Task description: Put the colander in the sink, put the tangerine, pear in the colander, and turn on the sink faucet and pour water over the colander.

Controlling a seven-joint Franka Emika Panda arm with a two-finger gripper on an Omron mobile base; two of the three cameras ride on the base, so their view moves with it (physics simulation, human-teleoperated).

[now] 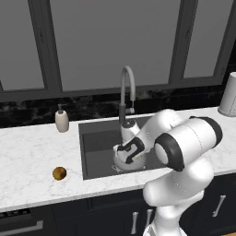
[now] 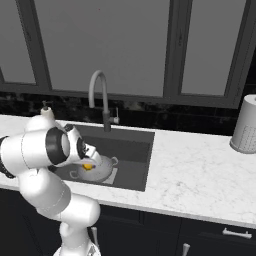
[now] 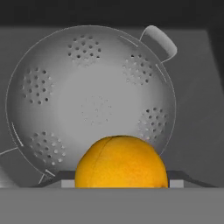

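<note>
The silver colander point(image 3: 92, 96) stands in the dark sink point(image 1: 99, 138), one loop handle point(image 3: 159, 41) pointing away. My gripper point(image 3: 121, 183) hangs just above the colander's near rim, shut on the bright orange tangerine point(image 3: 121, 161). From the right base view the tangerine point(image 2: 88, 166) shows under the hand, over the colander point(image 2: 100, 173). In the left base view the gripper point(image 1: 126, 154) covers much of the colander point(image 1: 131, 164). The brownish pear point(image 1: 59, 173) lies on the counter left of the sink. The gooseneck faucet point(image 1: 126, 83) arches over the basin's back edge; no water runs.
A cream soap pump bottle point(image 1: 61, 120) stands at the sink's back left corner. A pale perforated canister point(image 2: 245, 131) sits at the far right of the white marble counter point(image 2: 200, 175). Dark window frames rise behind the faucet.
</note>
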